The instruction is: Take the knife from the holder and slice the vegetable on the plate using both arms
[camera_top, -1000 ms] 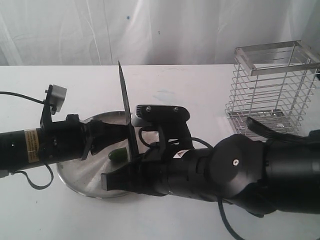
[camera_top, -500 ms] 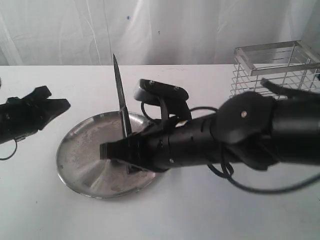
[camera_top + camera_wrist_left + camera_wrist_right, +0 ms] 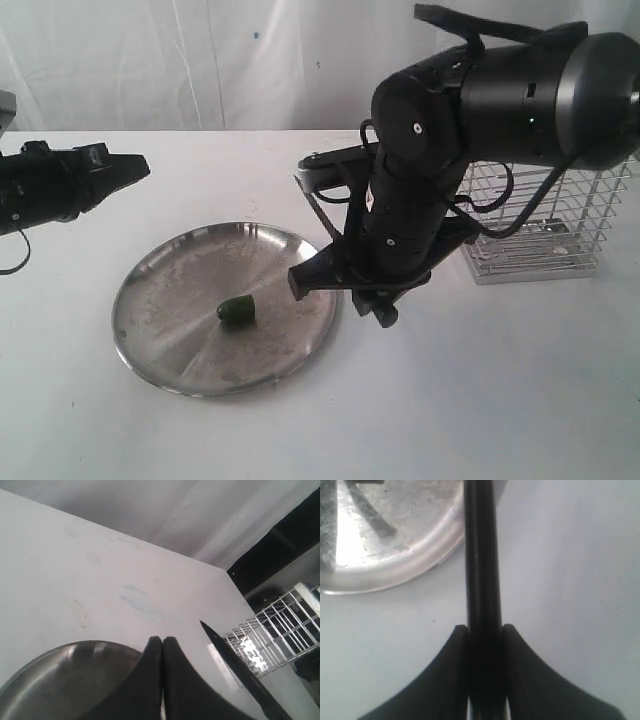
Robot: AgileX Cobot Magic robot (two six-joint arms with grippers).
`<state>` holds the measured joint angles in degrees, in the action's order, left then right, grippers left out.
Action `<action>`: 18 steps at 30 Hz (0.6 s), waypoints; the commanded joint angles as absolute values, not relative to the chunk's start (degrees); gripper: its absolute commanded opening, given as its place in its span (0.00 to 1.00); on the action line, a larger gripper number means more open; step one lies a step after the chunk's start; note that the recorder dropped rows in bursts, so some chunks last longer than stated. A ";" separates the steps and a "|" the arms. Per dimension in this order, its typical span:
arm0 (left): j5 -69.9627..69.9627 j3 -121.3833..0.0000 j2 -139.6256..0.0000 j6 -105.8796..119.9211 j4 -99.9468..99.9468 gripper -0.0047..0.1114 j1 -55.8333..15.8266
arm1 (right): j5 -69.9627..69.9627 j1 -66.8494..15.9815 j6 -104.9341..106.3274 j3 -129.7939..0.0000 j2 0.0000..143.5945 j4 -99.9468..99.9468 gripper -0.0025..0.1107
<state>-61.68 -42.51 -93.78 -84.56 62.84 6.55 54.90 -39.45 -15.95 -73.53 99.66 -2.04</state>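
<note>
**Plate** (image 3: 150, 300): round steel dish on the white tabletop (image 3: 500, 420). It is the landmark for every entry below.

**Vegetable** (image 3: 237, 311): dark green chunk lying loose just off the plate's middle. It looks whole, so the slicing is judged not yet done.

**Knife** (image 3: 482, 570): out of the holder. It is a slim dark bar running past the plate's rim, above the tabletop rather than the dish, with its pointed tip (image 3: 202, 624) free in the air.

**Right gripper** (image 3: 483, 627): jaws clamped on the knife, just beside the plate's rim on the holder side.

**Left gripper** (image 3: 162, 640): fingers pressed together and empty, well off the plate on the side away from the holder. It is judged idle, since steadying the vegetable would need it over the dish.

**Holder** (image 3: 560, 225): chrome wire basket, well apart from the plate and partly hidden behind the right arm (image 3: 420, 200).

**Markings**: no writing can be read anywhere.
</note>
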 commanded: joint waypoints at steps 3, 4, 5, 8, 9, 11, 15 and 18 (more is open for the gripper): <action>-60.64 -43.40 -94.74 -78.98 65.62 0.04 4.76 | 56.00 -44.50 -15.40 -74.80 100.48 0.91 0.02; -61.72 -43.40 -95.09 -77.31 65.62 0.04 4.16 | 54.99 -45.06 -15.70 -74.80 100.91 0.91 0.02; -63.18 -43.40 -95.52 -76.23 65.62 0.04 3.62 | 53.85 -45.56 -15.98 -74.80 101.50 0.91 0.02; -65.69 -43.40 -96.01 -75.20 65.57 0.04 2.58 | 51.01 -46.24 -18.90 -74.80 103.01 1.32 0.02; -65.97 -43.40 -96.01 -74.75 65.29 0.04 2.22 | 50.79 -46.24 -18.90 -74.80 103.50 2.04 0.02; -65.97 -43.40 -96.13 -74.48 65.14 0.04 2.00 | 50.80 -46.24 -18.90 -74.80 104.81 4.33 0.02; -65.84 -43.40 -97.33 -74.48 64.12 0.04 2.00 | 51.08 -46.24 -18.04 -74.80 107.33 5.85 0.02; -65.97 -43.40 -99.15 -72.76 63.24 0.04 2.00 | 50.65 -46.24 -18.04 -74.80 108.01 6.11 0.02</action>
<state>-65.38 -43.13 -97.95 -74.54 64.19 2.36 51.46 -46.25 -18.46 -74.69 107.64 5.63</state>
